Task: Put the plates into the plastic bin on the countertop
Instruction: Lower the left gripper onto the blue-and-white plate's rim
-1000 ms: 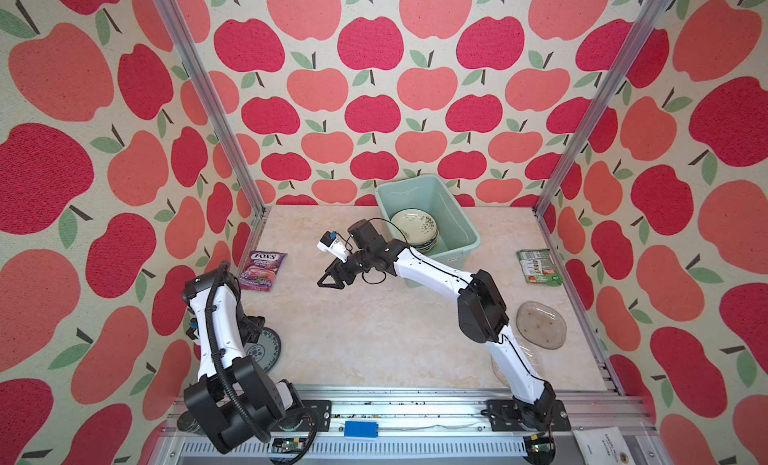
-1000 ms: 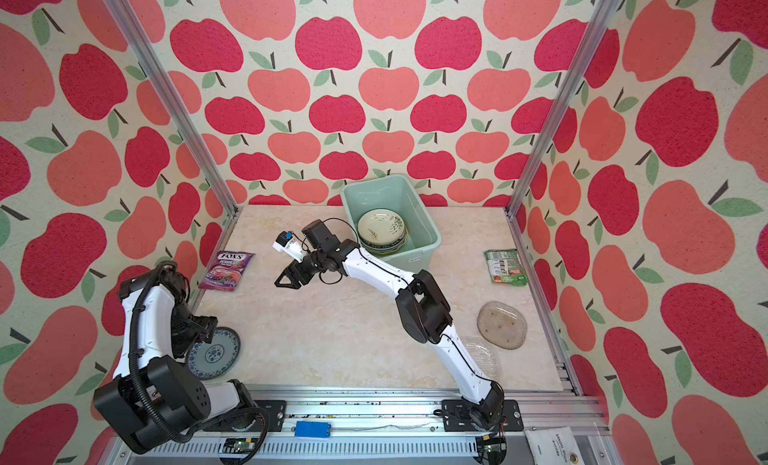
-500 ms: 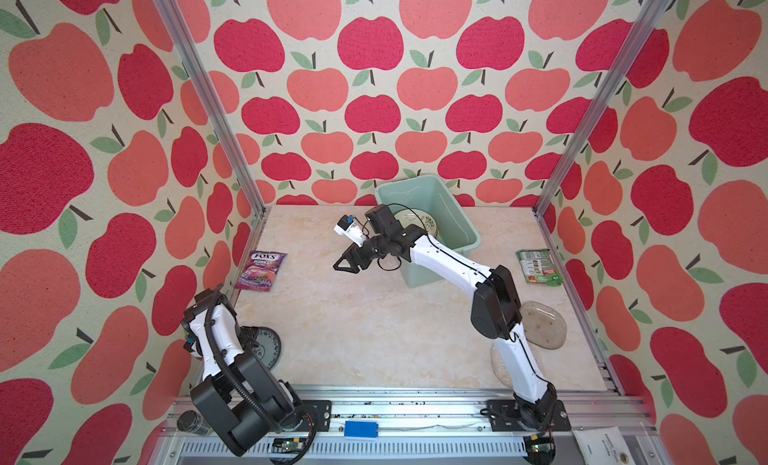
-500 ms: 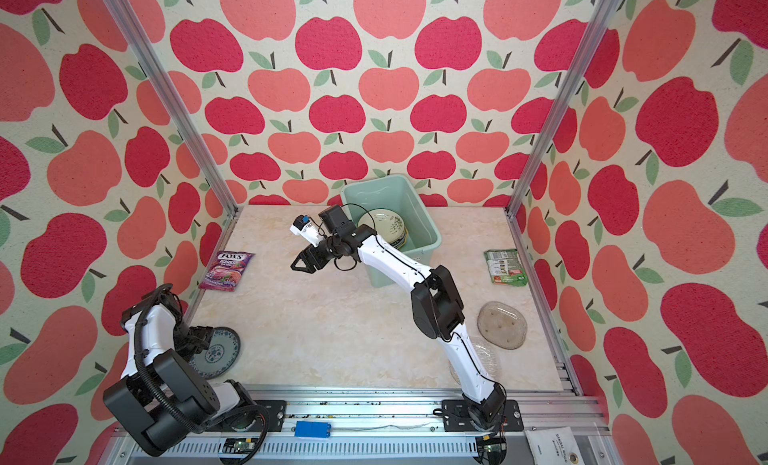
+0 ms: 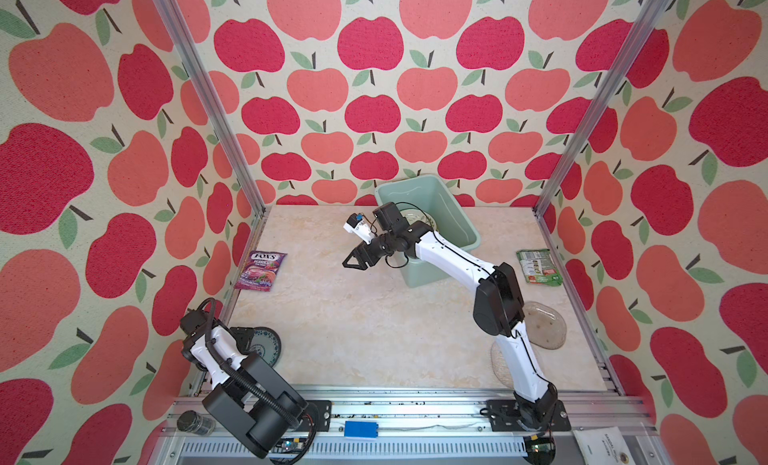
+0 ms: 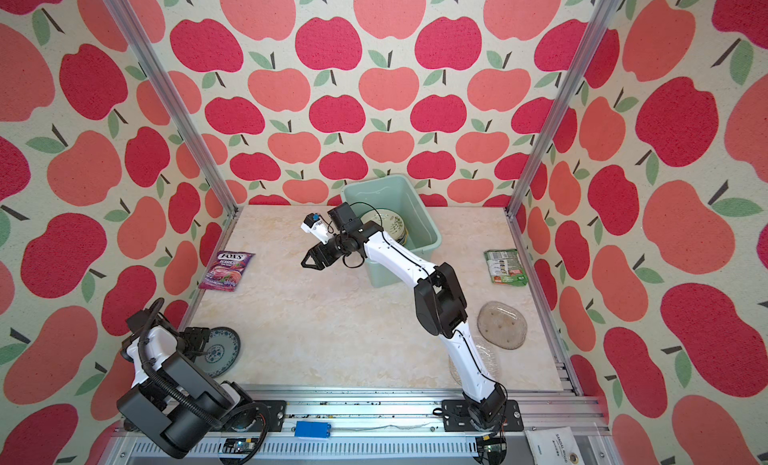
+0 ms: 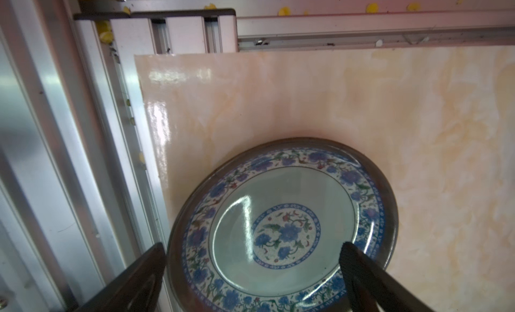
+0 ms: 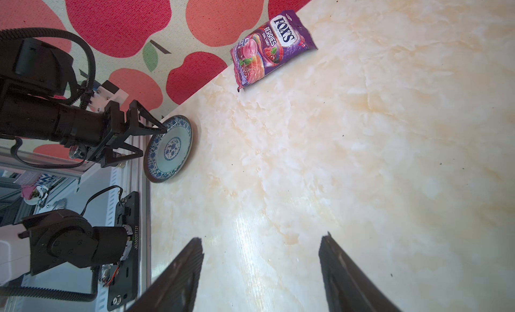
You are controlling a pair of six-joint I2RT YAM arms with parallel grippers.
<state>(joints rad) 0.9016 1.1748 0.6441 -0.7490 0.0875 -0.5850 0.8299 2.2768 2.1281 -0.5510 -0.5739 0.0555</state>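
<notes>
Right up front, at the left corner of the tabletop point(image 5: 374, 338): a blue-patterned plate point(image 6: 222, 351), lying flat, not yet in the bin. Just over it, the left claw point(image 7: 252, 246), spread wide, one finger out past the rim and one above the inside of the plate, pinching nothing. Hard to tell if touching or not. Over on the front right, a clear glass plate point(image 5: 542, 323) out in the open, and a second glass plate point(image 5: 496, 361) half hidden under the right arm point(image 5: 496, 301). Both flat on the tabletop, both left to move. Further in, near the middle, the right claw point(image 5: 354, 266), spread apart too, empty, up over bare tabletop and near the front corner of the bin. Off at the sides, a purple candy packet point(image 5: 261, 271) and a green packet point(image 5: 539, 267), not part of the job and best left alone. Farthest back, the mint-green plastic bin point(image 5: 453, 218), with a stack of plates point(image 6: 392, 224) already inside. Too piled up and too covered by the arm to count. So, by the look of it: a good part done, three plates to go. Most likely next in line: the blue one, with the left claw so close above it.
</notes>
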